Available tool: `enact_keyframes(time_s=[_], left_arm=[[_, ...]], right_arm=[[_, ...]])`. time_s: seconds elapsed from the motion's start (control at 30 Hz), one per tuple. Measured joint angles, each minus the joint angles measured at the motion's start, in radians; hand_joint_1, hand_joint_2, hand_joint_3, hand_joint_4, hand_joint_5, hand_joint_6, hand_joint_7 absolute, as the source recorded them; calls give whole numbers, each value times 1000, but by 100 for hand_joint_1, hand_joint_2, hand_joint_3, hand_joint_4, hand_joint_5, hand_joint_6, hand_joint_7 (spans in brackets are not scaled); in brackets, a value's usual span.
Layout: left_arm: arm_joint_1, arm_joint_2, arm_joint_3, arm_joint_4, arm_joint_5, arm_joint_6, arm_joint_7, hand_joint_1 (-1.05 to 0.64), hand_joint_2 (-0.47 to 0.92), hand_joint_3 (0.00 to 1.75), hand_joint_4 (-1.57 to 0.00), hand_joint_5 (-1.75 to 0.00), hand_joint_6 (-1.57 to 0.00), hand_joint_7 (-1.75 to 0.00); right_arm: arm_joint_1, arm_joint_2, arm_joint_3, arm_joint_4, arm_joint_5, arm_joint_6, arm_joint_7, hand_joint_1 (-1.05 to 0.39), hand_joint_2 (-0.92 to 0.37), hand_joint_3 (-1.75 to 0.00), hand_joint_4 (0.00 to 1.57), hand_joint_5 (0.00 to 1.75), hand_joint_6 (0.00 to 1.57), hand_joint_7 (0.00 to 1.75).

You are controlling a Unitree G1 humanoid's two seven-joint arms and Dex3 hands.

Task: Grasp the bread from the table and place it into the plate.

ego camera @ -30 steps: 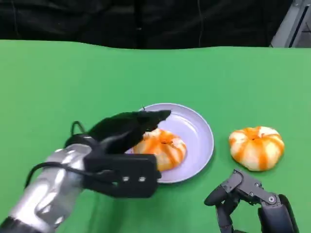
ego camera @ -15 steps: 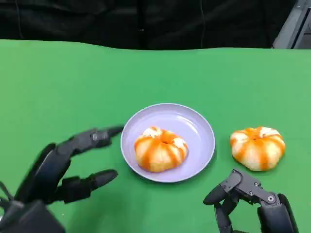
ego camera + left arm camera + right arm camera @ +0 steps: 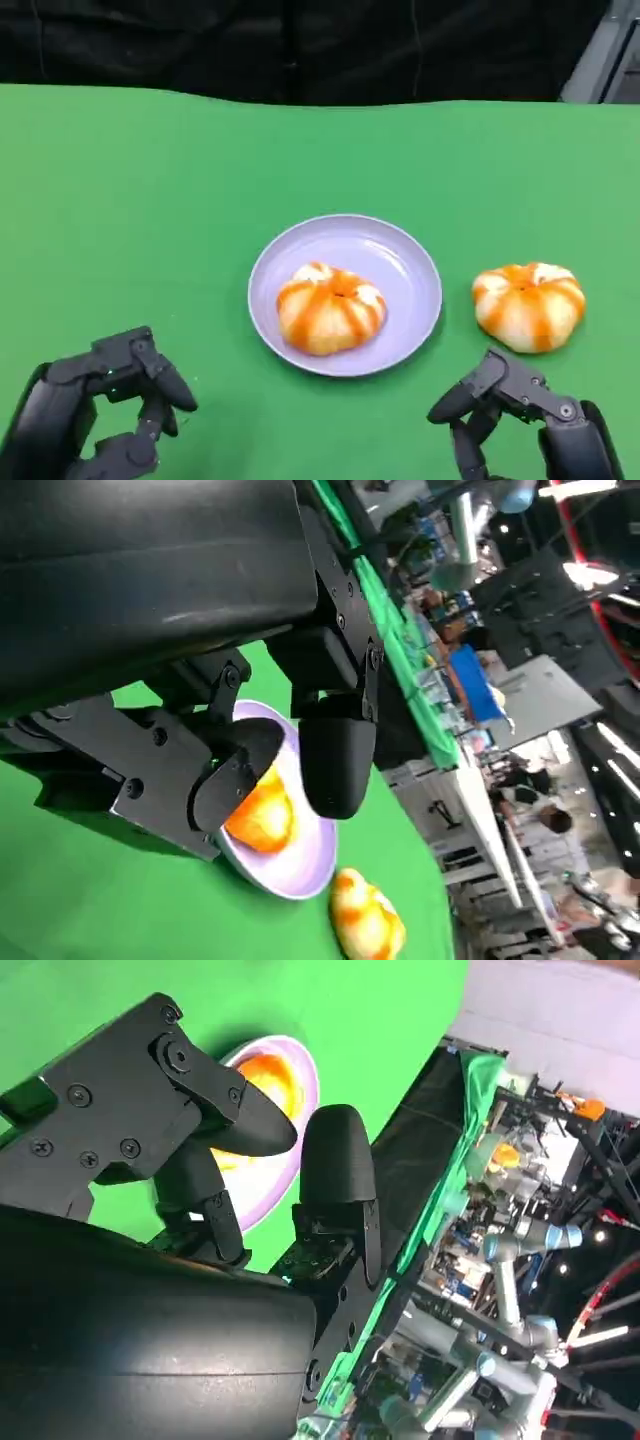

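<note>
Covering the whole work surface, a green table (image 3: 150,190) with a smooth matte cloth is seen. A round lilac plate (image 3: 400,262) with a shallow rim lies at its middle, and one bread (image 3: 329,307), a glossy orange-and-white lobed bun, sits inside it. A second bread (image 3: 529,304) rests on the cloth just right of the plate. The left hand (image 3: 95,415) and right hand (image 3: 520,415) are cut off by the lower edge; the fingers are nearly closed, and nothing is held.
</note>
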Motion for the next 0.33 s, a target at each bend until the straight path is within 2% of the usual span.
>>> enact_keyframes(time_s=[0.33], left_arm=[[-1, -33, -1, 7, 28, 0, -12, 7, 41, 135, -91, -173, -81, -156]], right_arm=[[17, -5, -12, -14, 11, 0, 11, -13, -40, -126, 78, 164, 69, 131]])
